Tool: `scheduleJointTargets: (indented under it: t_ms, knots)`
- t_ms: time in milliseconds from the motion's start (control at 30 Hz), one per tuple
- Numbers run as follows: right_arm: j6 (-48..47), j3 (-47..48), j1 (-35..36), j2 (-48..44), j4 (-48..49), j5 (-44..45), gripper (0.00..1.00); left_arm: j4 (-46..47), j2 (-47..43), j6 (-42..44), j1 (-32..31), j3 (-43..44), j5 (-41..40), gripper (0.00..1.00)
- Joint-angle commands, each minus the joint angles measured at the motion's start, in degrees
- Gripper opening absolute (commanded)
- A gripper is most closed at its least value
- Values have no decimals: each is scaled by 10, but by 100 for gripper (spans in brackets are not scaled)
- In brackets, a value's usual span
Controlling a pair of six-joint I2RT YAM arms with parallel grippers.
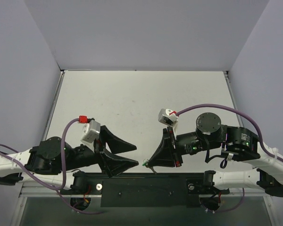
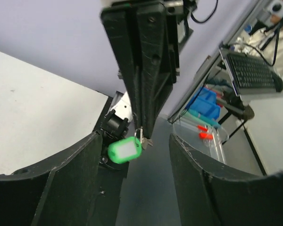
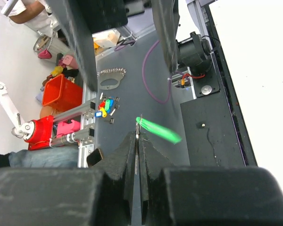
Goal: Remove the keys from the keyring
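My right gripper [image 1: 150, 162] is shut, pinching the tiny silver key [image 2: 145, 141] at its tips above the near table edge. The bright green keyring fob [image 2: 125, 149] dangles from a thin wire loop beside the key. It is a small green speck in the top view [image 1: 145, 164] and a blurred green streak in the right wrist view [image 3: 158, 130]. The right gripper [image 3: 137, 136] shows its jaws closed on a thin metal sliver. My left gripper [image 1: 136, 154] is open and empty. Its fingers [image 2: 85, 160] stand either side of the fob, apart from it.
The black mounting plate [image 1: 146, 188] and the arm bases lie below the grippers at the near edge. The white tabletop [image 1: 141, 99] stretches behind, walled on three sides. An orange bin [image 3: 61, 92] and a clear box [image 2: 203, 136] sit off the table.
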Motion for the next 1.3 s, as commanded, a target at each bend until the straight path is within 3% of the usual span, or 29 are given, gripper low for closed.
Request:
scheduleJointTargets:
  t_ms: [0,867,1267]
  knots:
    - [-16,25,5,-9,28,-13,0,7,37,42,-1,38,92,69]
    - [-21,42,21,9,25,-11,0,25,35,42,-2,22,95,66]
    - [-25,40,25,14,24,-9,0,3,80,36,-2,48,88,51]
